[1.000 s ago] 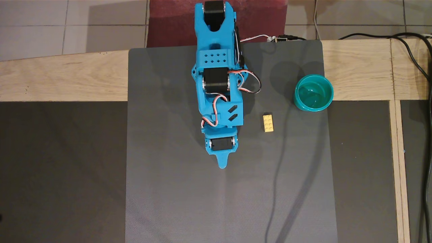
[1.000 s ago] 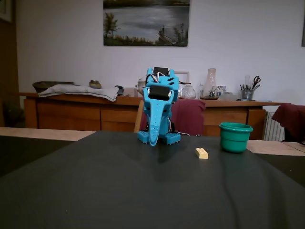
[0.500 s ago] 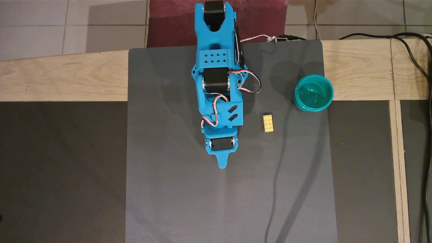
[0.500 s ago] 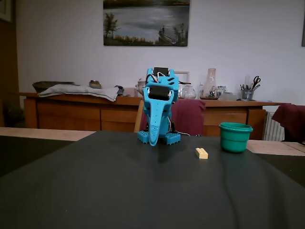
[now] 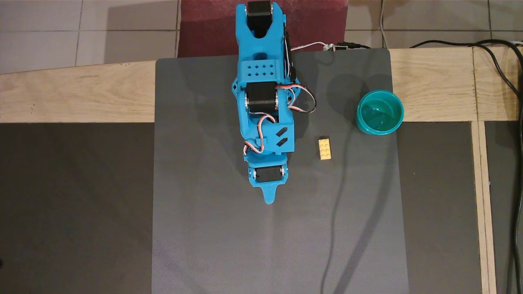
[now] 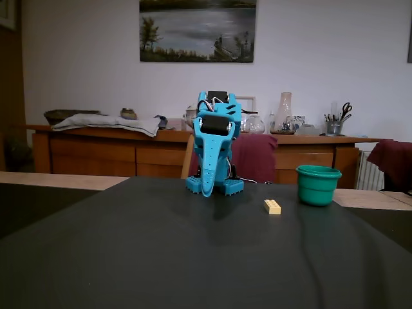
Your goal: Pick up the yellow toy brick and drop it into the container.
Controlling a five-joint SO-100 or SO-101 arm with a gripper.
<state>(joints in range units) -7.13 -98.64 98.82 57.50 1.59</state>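
The yellow toy brick (image 5: 325,148) lies flat on the grey mat, studs up, long side running away from the arm's base; the fixed view shows the brick (image 6: 272,206) right of the arm. The teal container (image 5: 380,112) stands upright at the mat's right edge, beyond the brick, and appears as a green cup (image 6: 317,185) in the fixed view. My blue arm is folded over its base, and the gripper (image 5: 269,199) points down at the mat, left of the brick and apart from it. Its fingers look pressed together with nothing between them, as the gripper (image 6: 206,192) also shows from the front.
The grey mat (image 5: 229,245) lies on a wooden table (image 5: 73,96). Servo cables (image 5: 304,98) loop from the arm's right side, and black cables (image 5: 500,65) run along the far right. A sideboard (image 6: 96,151) with clutter stands behind the table.
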